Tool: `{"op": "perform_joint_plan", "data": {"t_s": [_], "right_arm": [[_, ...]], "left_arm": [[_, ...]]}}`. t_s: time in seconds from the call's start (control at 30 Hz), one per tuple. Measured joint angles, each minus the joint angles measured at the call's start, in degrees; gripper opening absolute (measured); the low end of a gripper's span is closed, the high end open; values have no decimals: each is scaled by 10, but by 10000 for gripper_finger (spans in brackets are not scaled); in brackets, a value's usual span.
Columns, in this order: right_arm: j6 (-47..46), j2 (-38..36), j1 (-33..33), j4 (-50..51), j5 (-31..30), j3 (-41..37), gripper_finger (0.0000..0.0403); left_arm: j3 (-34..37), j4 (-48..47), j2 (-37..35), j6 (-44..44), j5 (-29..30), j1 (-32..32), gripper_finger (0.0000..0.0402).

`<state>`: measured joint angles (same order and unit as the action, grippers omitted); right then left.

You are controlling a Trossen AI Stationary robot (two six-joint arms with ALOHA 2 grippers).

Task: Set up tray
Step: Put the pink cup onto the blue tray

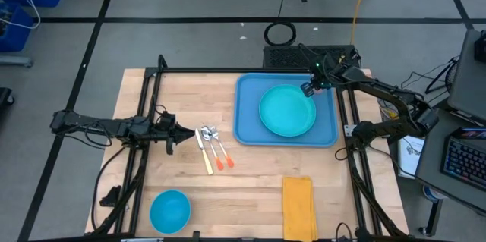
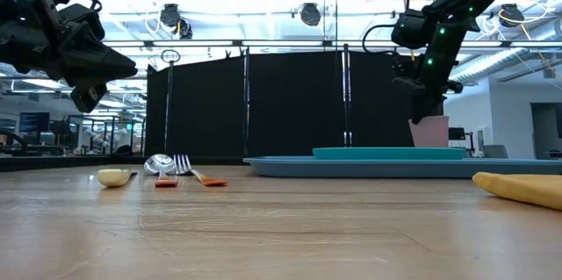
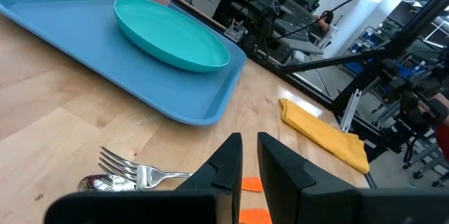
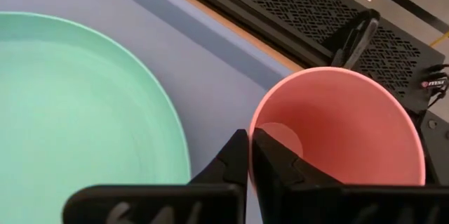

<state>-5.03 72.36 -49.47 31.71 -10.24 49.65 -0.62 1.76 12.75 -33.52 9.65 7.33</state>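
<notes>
The blue tray lies at the table's far right with a round turquoise plate lying on it. My right gripper is over the tray's far right part, shut on a pink cup beside the plate; the cup also shows in the low view. My left gripper hovers slightly open and empty above the table, just left of the cutlery: a cream-handled knife and an orange-handled spoon and fork lying flat on the wood. My right gripper holds the pink cup by its rim, on the side nearest the plate, one finger inside the cup and one outside. The fingers come from above, pointing down. The cup is upright, its base at tray level; I cannot tell whether it rests on the tray.
A blue bowl stands near the front left edge, and a folded yellow napkin lies at the front right. Black frame bars run along both sides of the table. Bare wood lies between the cutlery and the napkin.
</notes>
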Motion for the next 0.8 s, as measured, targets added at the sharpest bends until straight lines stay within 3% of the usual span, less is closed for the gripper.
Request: {"op": "perform_joint_plan", "data": {"t_s": [0.8], "right_arm": [[-14, 0, -18, -2, 16, 0, 16]], "left_arm": [[0, 0, 0, 0, -1, 0, 49]]}}
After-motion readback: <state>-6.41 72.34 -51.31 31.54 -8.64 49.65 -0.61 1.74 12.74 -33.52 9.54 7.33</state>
